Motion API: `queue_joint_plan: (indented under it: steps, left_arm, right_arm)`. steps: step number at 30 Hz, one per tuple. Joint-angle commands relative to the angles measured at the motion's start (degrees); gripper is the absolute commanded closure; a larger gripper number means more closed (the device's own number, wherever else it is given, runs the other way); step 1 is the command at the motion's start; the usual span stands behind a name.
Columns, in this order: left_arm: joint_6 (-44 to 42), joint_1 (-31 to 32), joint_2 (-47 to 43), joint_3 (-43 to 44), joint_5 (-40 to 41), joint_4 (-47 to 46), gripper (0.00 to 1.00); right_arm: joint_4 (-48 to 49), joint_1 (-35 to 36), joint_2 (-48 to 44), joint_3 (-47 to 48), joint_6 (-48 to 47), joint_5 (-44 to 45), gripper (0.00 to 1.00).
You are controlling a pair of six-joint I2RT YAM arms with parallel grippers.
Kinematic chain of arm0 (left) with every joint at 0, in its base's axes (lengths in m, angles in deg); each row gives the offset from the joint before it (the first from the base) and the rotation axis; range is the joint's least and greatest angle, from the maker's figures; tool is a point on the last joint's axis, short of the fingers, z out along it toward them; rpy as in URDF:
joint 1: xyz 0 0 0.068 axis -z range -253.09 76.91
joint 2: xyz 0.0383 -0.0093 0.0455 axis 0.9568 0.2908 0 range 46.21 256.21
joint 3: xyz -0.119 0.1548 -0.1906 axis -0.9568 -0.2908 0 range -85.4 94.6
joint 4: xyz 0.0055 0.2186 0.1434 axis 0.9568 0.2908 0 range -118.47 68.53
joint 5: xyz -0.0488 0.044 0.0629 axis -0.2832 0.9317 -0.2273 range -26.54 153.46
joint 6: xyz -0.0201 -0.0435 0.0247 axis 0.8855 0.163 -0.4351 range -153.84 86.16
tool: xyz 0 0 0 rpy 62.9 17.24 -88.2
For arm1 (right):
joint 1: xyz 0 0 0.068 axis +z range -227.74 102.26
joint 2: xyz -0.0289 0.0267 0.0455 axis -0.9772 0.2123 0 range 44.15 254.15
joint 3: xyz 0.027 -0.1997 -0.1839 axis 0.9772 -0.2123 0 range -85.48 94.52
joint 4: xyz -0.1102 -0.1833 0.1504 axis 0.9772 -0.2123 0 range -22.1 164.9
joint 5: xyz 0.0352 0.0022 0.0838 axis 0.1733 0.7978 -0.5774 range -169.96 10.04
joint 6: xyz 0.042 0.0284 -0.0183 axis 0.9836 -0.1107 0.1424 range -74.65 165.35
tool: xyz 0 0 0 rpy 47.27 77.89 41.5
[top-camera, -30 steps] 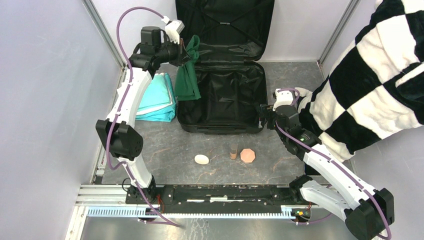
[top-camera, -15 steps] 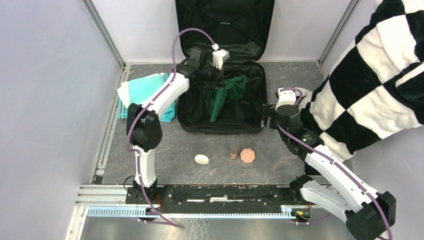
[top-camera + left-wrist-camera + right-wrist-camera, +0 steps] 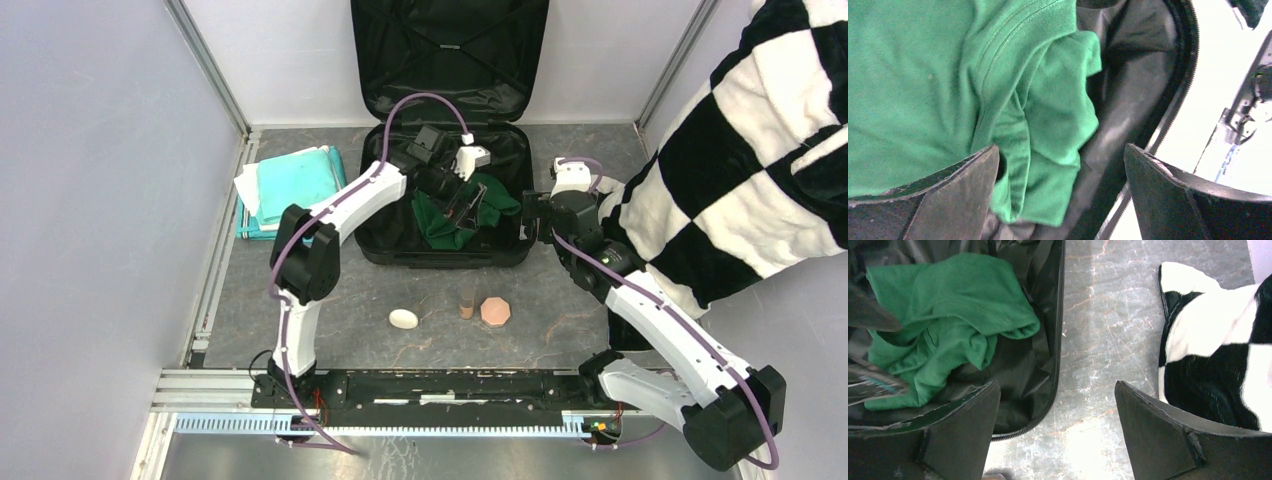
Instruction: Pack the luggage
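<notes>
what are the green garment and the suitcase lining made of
The green garment: likely soft cotton knit, matte; stitched seams and limp folds suggest it. The luggage lining: probably thin synthetic weave, black with a faint sheen and creases.

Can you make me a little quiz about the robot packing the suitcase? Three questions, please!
1. True or false: the green shirt lies inside the luggage.
2. Pick one. The jaws of the left arm, above the shirt, are: A open, B shut on the shirt.
3. Fill in: from the top camera, the folded teal cloth lies on the table to the ___ of the luggage.

Key: 1 true; 2 A; 3 left.
</notes>
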Motion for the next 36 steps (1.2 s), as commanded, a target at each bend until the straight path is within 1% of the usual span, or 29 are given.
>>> queue_joint_plan:
  steps: [1, 5, 7, 9, 10, 11, 15, 17, 19, 22, 25, 28, 31, 36]
  left_arm:
    - [-3.5, -3.7, -12.1, 0.2, -3.3, 1.2, 0.00]
    - [-2.7, -8.3, -14.4, 1.4, -3.0, 2.0, 0.00]
    - [-1.2, -10.0, -14.3, 0.4, 0.8, 0.1, 0.00]
    - [2.2, -10.3, -12.7, -1.3, 10.1, -2.6, 0.00]
    - [3.9, -10.5, -11.3, -1.7, 13.2, -3.2, 0.00]
    - [5.7, -10.9, -9.9, -2.3, 14.4, -3.6, 0.00]
    - [13.7, -11.3, -5.6, -4.7, 15.7, -6.9, 0.01]
    - [15.4, -11.3, -4.3, -5.4, 15.6, -9.9, 0.02]
    - [16.7, -11.3, -2.3, -4.0, 15.9, -10.1, 0.04]
    - [17.3, -11.3, 0.6, -2.3, 16.9, -9.1, 0.11]
    - [17.5, -11.5, 1.5, -2.9, 18.3, -9.6, 0.16]
    - [17.9, -11.6, 2.6, -3.0, 16.7, -9.9, 0.20]
    - [18.5, -11.8, 3.6, -2.7, 13.0, -10.2, 0.28]
    - [18.6, -11.9, 4.1, -2.4, 10.1, -11.4, 0.53]
  right_arm:
    - [-0.4, -1.0, 2.6, 5.7, -1.0, -0.3, 0.08]
    - [-0.1, -1.7, 5.5, 8.2, -1.1, -1.8, 0.08]
    - [0.7, -1.7, 6.6, 8.5, -0.6, -2.9, 0.08]
    - [0.9, -1.7, 7.5, 8.7, 0.1, -4.0, 0.09]
    - [0.9, -1.7, 7.6, 8.7, 0.4, -4.7, 0.09]
    - [0.8, -1.7, 7.7, 8.7, 0.6, -5.1, 0.09]
    - [1.0, -1.7, 6.0, 7.0, 0.8, -5.4, 0.09]
    - [1.1, -1.7, 4.8, 5.7, 0.8, -5.2, 0.09]
    - [1.3, -1.7, 3.8, 4.6, 0.8, -5.1, 0.09]
    - [1.1, -1.7, 3.0, 3.6, 0.9, -4.9, 0.09]
    - [1.2, -1.7, 2.3, 2.8, 0.9, -4.8, 0.09]
    - [1.3, -1.7, 2.1, 2.6, 0.8, -4.8, 0.09]
    - [1.3, -1.6, 2.3, 2.7, 0.8, -4.7, 0.10]
    - [1.3, -1.6, 2.2, 2.1, 0.7, -4.0, 0.10]
